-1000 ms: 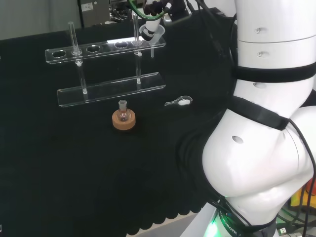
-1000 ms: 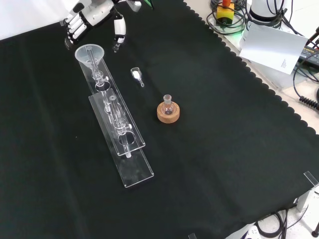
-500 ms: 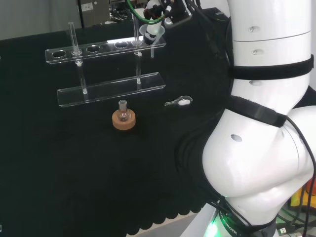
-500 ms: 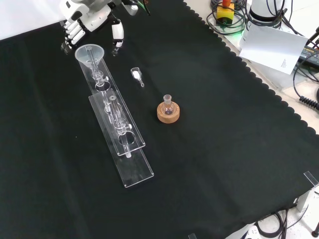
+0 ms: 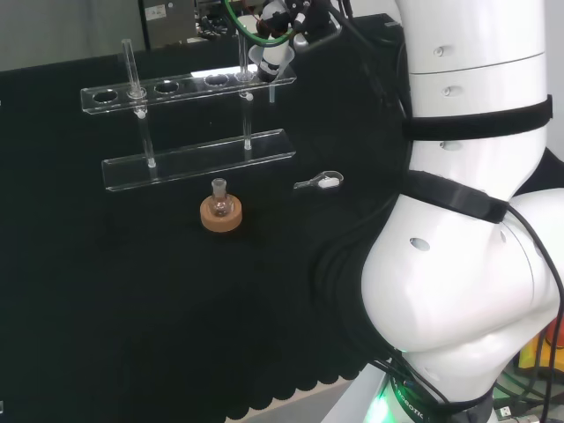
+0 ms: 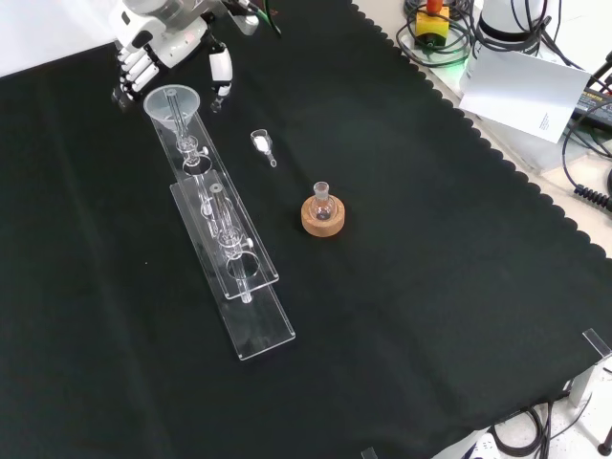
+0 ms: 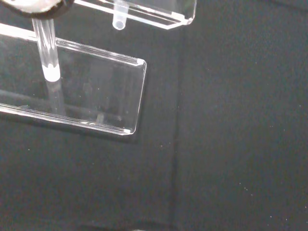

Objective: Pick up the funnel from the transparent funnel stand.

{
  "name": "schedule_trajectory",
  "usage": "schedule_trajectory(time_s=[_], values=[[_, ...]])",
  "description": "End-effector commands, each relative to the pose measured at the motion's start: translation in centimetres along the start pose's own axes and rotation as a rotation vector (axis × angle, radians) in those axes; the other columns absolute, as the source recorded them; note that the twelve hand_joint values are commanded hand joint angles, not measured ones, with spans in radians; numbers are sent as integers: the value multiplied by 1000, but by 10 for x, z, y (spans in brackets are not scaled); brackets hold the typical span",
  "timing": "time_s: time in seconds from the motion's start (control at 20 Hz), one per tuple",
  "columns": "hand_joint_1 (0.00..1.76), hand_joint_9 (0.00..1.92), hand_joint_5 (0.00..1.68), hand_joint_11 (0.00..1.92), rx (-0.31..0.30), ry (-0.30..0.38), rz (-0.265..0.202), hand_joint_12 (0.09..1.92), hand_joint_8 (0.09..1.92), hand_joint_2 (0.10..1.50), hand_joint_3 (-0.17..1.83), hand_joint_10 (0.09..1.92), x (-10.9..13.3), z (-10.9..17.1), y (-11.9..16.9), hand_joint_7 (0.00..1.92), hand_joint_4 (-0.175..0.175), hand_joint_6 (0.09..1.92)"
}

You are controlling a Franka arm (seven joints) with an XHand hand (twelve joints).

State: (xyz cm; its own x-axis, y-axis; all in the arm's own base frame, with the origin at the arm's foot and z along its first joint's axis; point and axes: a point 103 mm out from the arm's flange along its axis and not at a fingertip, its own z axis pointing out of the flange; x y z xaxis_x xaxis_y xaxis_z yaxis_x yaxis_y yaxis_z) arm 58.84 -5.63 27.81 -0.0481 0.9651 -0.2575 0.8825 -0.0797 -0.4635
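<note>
The clear funnel stand (image 6: 225, 244) runs lengthwise across the black table (image 6: 430, 287). At its far end in the front view, the funnel (image 6: 173, 103) sits upright, mouth up, stem down and hard to see. The hand (image 6: 158, 48) hovers beside it, fingers relaxed, holding nothing.

One clear plastic funnel stand (image 6: 229, 251) on table — two tiers, upper shelf with four round holes, two upright clear posts.
One clear cone-shaped funnel (image 6: 172, 103) seated in end hole of upper shelf.
One small round-bottomed glass flask (image 6: 322, 199).
One round cork ring stand (image 6: 323, 220) under flask.
One small clear scoop with white contents (image 6: 261, 143) lying on black cloth.
One black and white robot hand (image 6: 158, 48) — one white arm.
</note>
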Motion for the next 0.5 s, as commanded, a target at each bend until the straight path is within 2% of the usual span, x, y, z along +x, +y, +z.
schedule_trajectory(time_s=[0.05,0.5], values=[[706,10,3,0,6,-11,3,1340,336,597,487,760,-3,0,3,0,9,87],[729,8,0,0,45,-23,-3,1345,420,588,485,769,-1,1,11,0,9,87]])
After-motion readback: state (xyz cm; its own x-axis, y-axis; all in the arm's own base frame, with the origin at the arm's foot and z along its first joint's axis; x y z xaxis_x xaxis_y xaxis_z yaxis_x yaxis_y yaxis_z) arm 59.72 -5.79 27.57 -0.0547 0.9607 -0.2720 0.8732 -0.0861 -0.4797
